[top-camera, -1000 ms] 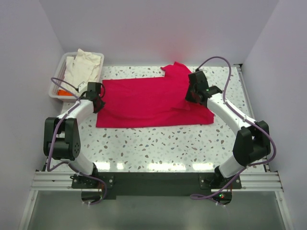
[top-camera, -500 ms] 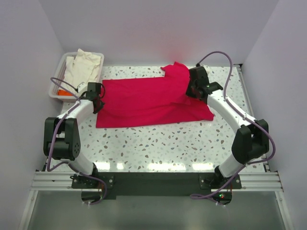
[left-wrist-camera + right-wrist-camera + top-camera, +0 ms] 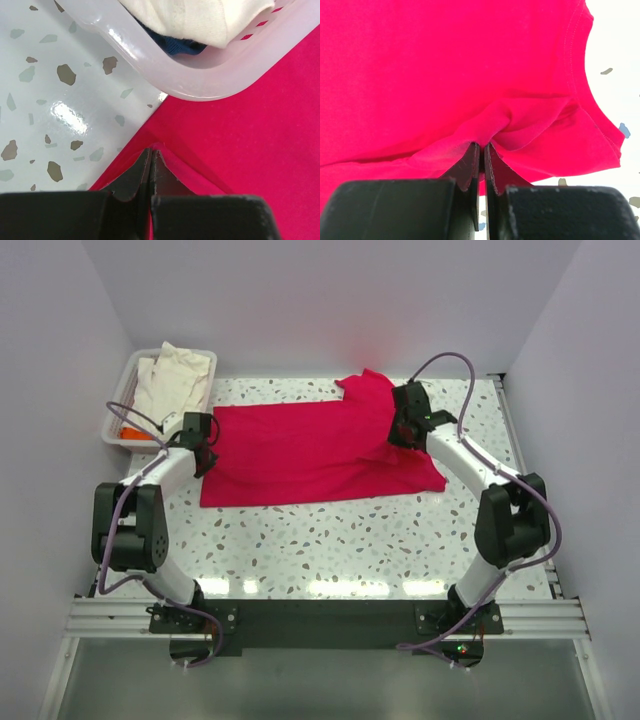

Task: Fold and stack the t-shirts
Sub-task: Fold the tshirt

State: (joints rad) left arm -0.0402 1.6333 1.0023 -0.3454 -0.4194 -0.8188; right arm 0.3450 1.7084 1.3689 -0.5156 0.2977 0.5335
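Observation:
The crimson-red t-shirt [image 3: 300, 452] lies spread across the middle of the table. My left gripper [image 3: 203, 447] is shut on its left edge, pinching the hem [image 3: 165, 157] beside the tray. My right gripper [image 3: 402, 428] is shut on a bunch of the red cloth [image 3: 492, 127] at the shirt's right side, near the neckline [image 3: 580, 75], holding it lifted. The cream-white t-shirt [image 3: 172, 378] lies in the white tray at the back left and also shows in the left wrist view [image 3: 200, 17]. A glimpse of orange fabric [image 3: 130, 432] shows at the tray's near end.
The white plastic tray [image 3: 123, 380] stands at the back left corner, its rim [image 3: 200, 82] close to my left gripper, with dark blue cloth [image 3: 175, 45] inside. Speckled tabletop [image 3: 340, 540] lies in front of the shirt. Walls enclose the back and sides.
My right gripper has moved only slightly with the red cloth, and the shirt lies much as before. The left gripper has stayed in place.

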